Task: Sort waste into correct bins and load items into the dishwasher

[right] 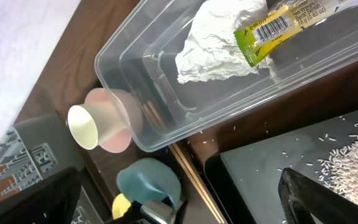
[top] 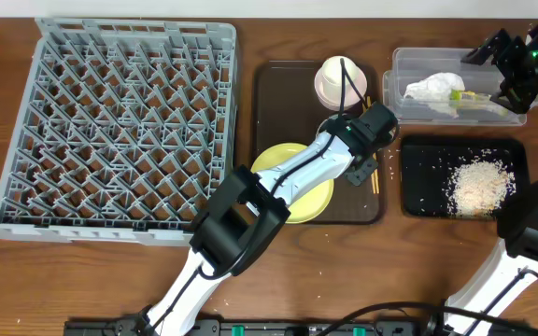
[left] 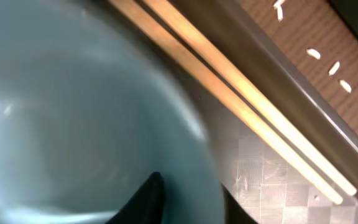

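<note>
My left gripper [top: 367,149] is shut on the rim of the light blue bowl [left: 73,112], one finger inside and one outside [left: 188,196]. The bowl [right: 148,180] hangs tilted over the brown tray. In the overhead view my arm hides it. The chopsticks [top: 375,177] lie along the tray's right edge [left: 241,106]. The yellow plate [top: 308,201] lies at the tray's front. The cream cup [top: 336,77] sits in the pink bowl [right: 114,118] at the back. The tissue [right: 216,43] and wrapper [right: 272,28] lie in the clear tub [top: 395,79]. My right gripper [top: 516,65] is open and empty above the tub.
The grey dish rack [top: 110,121] fills the left of the table. The brown tray [top: 269,103] lies in the middle. The black tray [top: 423,163], with a rice pile [top: 479,182], lies in front of the tub. Loose grains lie between the two trays.
</note>
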Tool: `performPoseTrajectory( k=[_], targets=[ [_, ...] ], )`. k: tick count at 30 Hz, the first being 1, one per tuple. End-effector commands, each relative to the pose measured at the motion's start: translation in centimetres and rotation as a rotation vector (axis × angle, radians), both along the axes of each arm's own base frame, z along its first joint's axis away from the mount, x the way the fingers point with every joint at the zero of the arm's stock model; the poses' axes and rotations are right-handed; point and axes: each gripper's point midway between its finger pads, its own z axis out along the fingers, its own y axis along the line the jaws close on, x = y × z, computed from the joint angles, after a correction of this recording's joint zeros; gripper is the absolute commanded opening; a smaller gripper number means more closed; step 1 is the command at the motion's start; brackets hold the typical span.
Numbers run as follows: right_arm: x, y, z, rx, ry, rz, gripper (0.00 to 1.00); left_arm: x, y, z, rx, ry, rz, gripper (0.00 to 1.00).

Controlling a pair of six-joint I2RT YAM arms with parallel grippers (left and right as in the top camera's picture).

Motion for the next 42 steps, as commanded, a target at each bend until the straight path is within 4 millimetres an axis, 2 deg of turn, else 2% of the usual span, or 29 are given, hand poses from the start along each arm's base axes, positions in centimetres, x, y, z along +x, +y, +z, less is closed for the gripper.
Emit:
performPoseTrajectory(
  k=[1, 3, 16, 19, 22, 25, 27, 30, 31, 34, 37, 40, 42],
  targets=[
    [-0.2, -0.1, 1.5, 0.001, -0.03, -0.013, 0.99, 0.1, 0.2, 0.9, -0.013, -0.001, 0.03, 0.13],
    [-0.2, -0.1, 1.5, 0.0, -0.031, -0.013, 0.99, 0.1, -0.1, 1.9, -0.038, -0.003, 0.028, 0.08],
    [-0.2, -0.1, 1.5, 0.001, -0.03, -0.013, 0.99, 0.8, -0.7, 12.8, -0.201, -0.151, 0.028, 0.08],
    [-0.2, -0.1, 1.5, 0.001, -0.03, -0.013, 0.99, 1.3, 0.2, 15.9, -0.244, -0.193, 0.046, 0.07],
    [-0.2, -0.1, 1.5, 0.0, -0.031, -0.013, 0.99, 2.7, 2.2, 19.1, -0.294, -0.232, 0.113, 0.08],
    [-0.2, -0.1, 1.5, 0.0, -0.031, -0.013, 0.99, 3.5, 3.9, 21.1, -0.354, -0.223, 0.134, 0.08],
    [-0.2, -0.1, 1.5, 0.0, -0.031, -0.013, 0.99, 3.4, 4.0, 21.2, -0.397, -0.178, 0.116, 0.12],
    [-0.2, -0.1, 1.5, 0.0, -0.031, -0.013, 0.99, 3.0, 3.8, 19.9, -0.392, -0.13, 0.091, 0.27],
    [-0.2, -0.1, 1.5, 0.001, -0.03, -0.013, 0.99, 2.8, 3.7, 19.2, -0.382, -0.117, 0.088, 0.33],
    [-0.2, -0.1, 1.5, 0.0, -0.031, -0.013, 0.99, 1.9, 2.4, 17.0, -0.351, -0.078, 0.062, 0.41],
    [-0.2, -0.1, 1.5, 0.0, -0.031, -0.013, 0.99, 1.0, 1.1, 14.5, -0.306, -0.05, 0.038, 0.53],
    [-0.2, -0.1, 1.5, 0.0, -0.031, -0.013, 0.99, 1.3, 1.2, 11.6, -0.19, -0.086, 0.063, 0.55],
    [-0.2, -0.1, 1.5, 0.0, -0.031, -0.013, 0.99, 1.8, 1.8, 10.1, -0.115, -0.119, 0.085, 0.66]
  ],
)
